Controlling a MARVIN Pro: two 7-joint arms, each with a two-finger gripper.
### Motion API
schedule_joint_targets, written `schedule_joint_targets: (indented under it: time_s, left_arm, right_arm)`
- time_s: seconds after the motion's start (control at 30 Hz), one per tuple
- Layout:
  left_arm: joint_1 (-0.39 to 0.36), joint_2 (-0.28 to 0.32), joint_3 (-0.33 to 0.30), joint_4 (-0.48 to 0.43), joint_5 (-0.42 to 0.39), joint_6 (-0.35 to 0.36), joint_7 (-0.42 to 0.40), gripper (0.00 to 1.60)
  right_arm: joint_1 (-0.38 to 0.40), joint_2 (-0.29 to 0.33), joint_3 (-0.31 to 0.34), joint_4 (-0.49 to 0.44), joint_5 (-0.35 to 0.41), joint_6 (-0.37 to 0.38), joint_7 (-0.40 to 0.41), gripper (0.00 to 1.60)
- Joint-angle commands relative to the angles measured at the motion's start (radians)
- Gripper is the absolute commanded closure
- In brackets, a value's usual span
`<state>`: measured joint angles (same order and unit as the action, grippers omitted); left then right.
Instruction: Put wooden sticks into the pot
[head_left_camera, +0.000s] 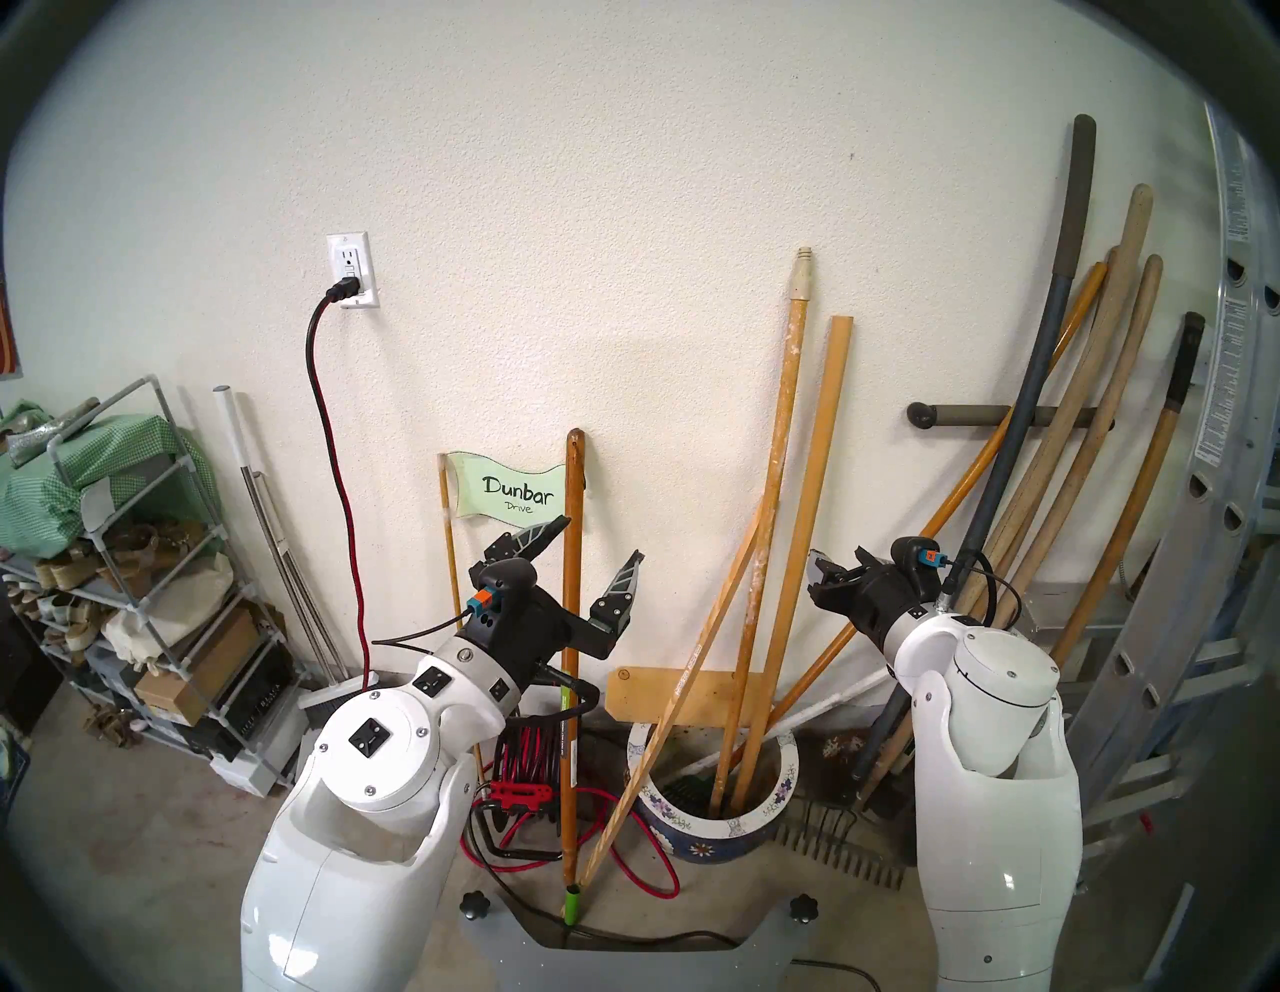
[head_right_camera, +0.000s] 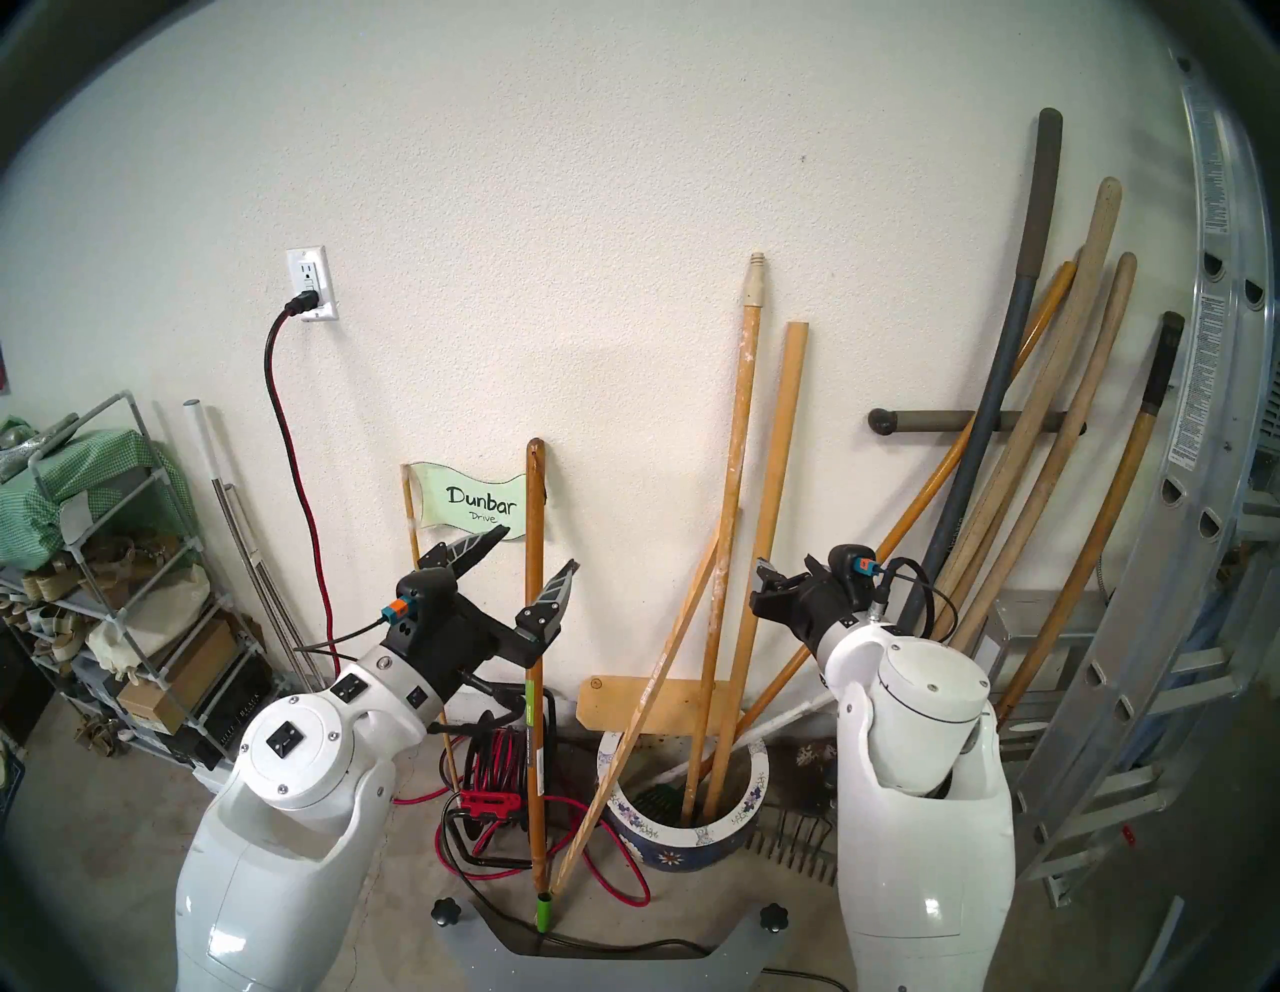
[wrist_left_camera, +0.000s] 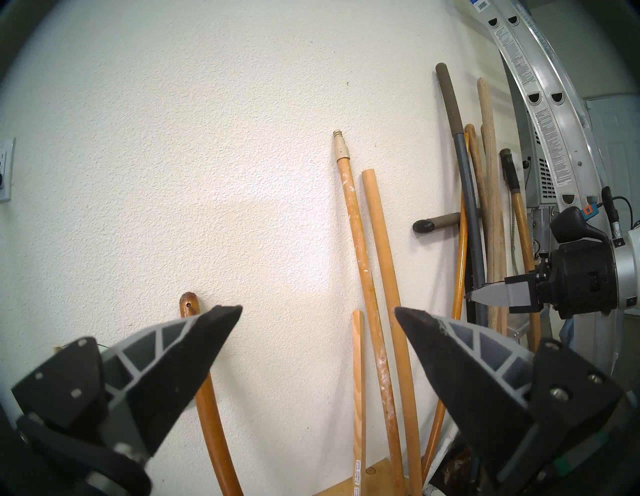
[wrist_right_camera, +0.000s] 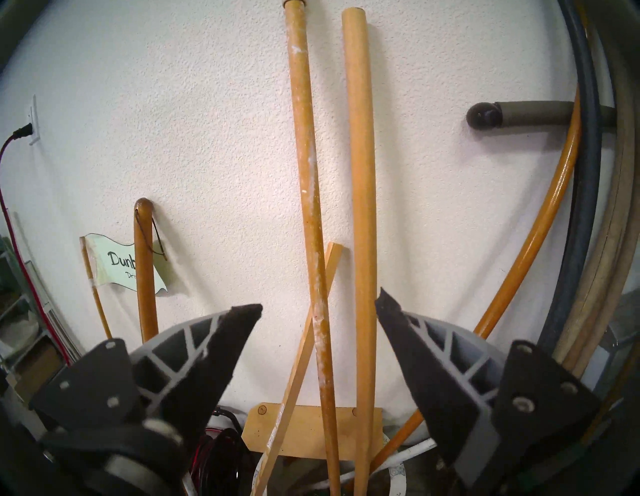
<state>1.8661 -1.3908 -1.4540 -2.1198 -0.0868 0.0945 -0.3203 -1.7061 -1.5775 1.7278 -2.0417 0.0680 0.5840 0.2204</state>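
Observation:
The blue flowered pot (head_left_camera: 756, 828) stands on the floor by the wall, between my arms. Standing in it are a paint-speckled pole with a cream tip (head_left_camera: 777, 485) (wrist_right_camera: 304, 156) and a plain yellow stick (head_left_camera: 814, 499) (wrist_right_camera: 362, 173). A thin flat slat (head_left_camera: 679, 693) (wrist_right_camera: 292, 377) leans across the pot's left rim, its foot on the floor outside. My right gripper (head_left_camera: 817, 558) (wrist_right_camera: 320, 299) is open, empty and facing these sticks from a short way off. My left gripper (head_left_camera: 602, 539) (wrist_left_camera: 318, 309) is open and empty, left of the pot.
A brown pole with a green tip (head_left_camera: 572, 554) and the Dunbar Drive flag (head_left_camera: 512, 495) lean on the wall beyond my left gripper. A red cord reel (head_left_camera: 526, 762) lies left of the pot. Tool handles (head_left_camera: 1073, 450) and a ladder (head_left_camera: 1233, 415) crowd the right; a shelf rack (head_left_camera: 125, 554) stands far left.

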Motion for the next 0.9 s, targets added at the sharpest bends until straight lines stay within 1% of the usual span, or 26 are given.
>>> schedule_joint_targets:
  time_s: [0.0,0.87]
  left_arm:
    - [0.000,0.000,0.000,0.000,0.000,0.000,0.000,0.00]
    - [0.000,0.000,0.000,0.000,0.000,0.000,0.000,0.00]
  right_arm:
    - [0.014,-0.008,0.001,0.017,0.008,-0.035,0.002,0.18]
    - [0.013,-0.005,0.000,0.018,0.014,-0.040,-0.001,0.16]
